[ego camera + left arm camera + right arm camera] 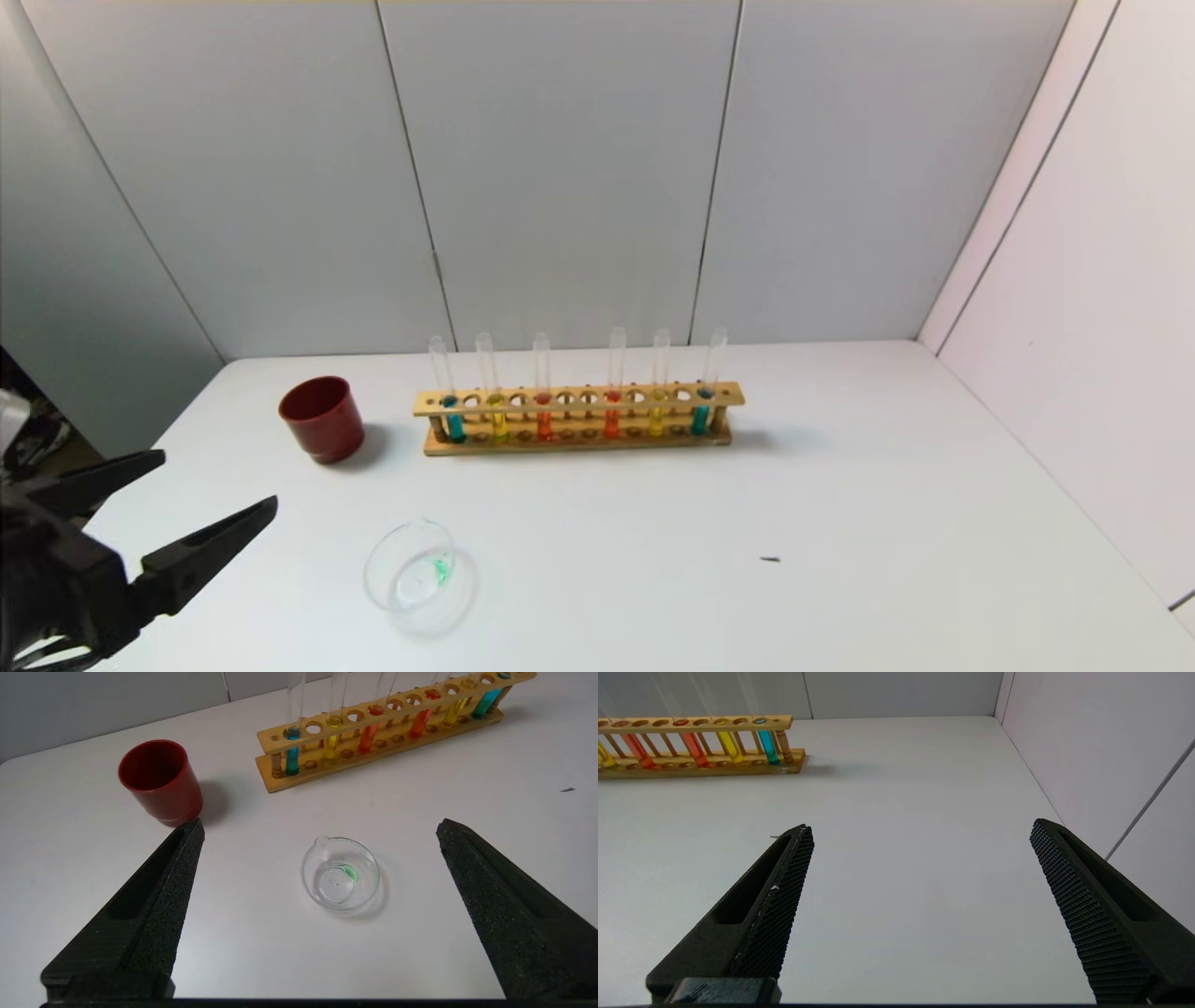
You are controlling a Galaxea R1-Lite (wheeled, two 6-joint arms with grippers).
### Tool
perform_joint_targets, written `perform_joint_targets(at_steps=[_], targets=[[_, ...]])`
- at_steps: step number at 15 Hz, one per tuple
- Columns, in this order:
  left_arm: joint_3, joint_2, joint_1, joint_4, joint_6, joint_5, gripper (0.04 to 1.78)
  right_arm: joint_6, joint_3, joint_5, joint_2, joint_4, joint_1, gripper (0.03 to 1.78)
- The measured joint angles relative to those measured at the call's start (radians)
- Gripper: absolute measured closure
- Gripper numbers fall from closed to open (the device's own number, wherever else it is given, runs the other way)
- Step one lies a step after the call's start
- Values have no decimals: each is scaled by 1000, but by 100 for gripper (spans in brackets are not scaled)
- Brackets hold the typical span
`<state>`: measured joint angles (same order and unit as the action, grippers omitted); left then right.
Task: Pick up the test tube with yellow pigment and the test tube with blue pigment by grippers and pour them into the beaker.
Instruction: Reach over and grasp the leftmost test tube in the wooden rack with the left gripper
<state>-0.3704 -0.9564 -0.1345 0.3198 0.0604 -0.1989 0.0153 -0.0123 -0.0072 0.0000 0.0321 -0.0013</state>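
On the wooden rack stand six tubes; both the left gripper and right gripper gape released.

dark red cup, tan rack

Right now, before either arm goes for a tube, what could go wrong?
1. The rack holds two blue tubes and two yellow tubes beside orange-red ones, closely spaced; open fingers could knock a neighbour.
2. The beaker is low, clear and light-looking; a tilted tube might nudge it or miss.
3. The left gripper hangs near the red cup.
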Motion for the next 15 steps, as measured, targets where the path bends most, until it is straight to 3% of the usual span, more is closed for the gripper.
perform_joint_targets(at_steps=[3,7,15], targets=[[-13,-152,-75,119,-18,44,7,0,0,0,0,0,0,11],[-29,-359,-180,321,-73,184,7,0,0,-1,0,0,0,11],[-94,-736,-208,661,-90,304,7,0,0,0,0,0,0,11]])
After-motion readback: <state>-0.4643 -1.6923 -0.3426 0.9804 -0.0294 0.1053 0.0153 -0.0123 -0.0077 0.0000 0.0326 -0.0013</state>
